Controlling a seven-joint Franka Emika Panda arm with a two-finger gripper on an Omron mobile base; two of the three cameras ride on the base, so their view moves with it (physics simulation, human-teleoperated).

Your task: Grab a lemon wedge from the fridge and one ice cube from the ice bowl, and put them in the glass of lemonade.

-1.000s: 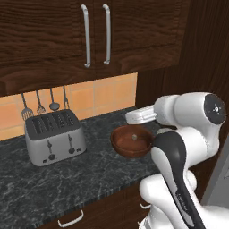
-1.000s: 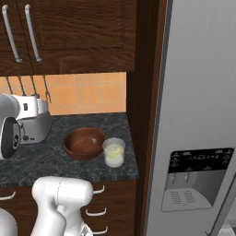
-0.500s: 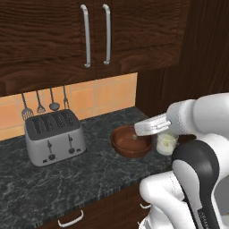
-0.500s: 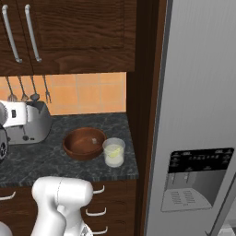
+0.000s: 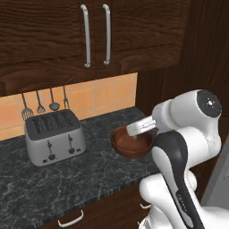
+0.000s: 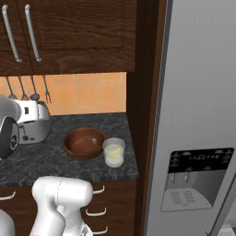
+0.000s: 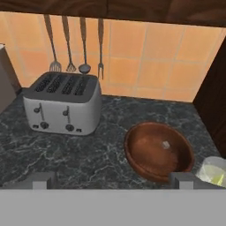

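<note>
fingers [image 7: 44,180] spread wide with nothing in them, ice bowl [image 7: 159,151] just beside the glass of lemonade [image 6: 114,152], toaster [image 7: 62,102] off left on the dark surface [image 7: 79,154]

A glossy white arm [image 5: 188,134] of rounded, bulbous segments was shown, with a dark grey link, a dark round joint cap and small grey fingertips [image 7: 42,180].

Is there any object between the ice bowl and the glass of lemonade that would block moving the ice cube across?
Nothing visible does. The ice bowl and the glass of lemonade stand side by side on the counter, nearly touching, with no object between them. The ice cube lies uncovered in the bowl, and the glass is open at the top.
</note>
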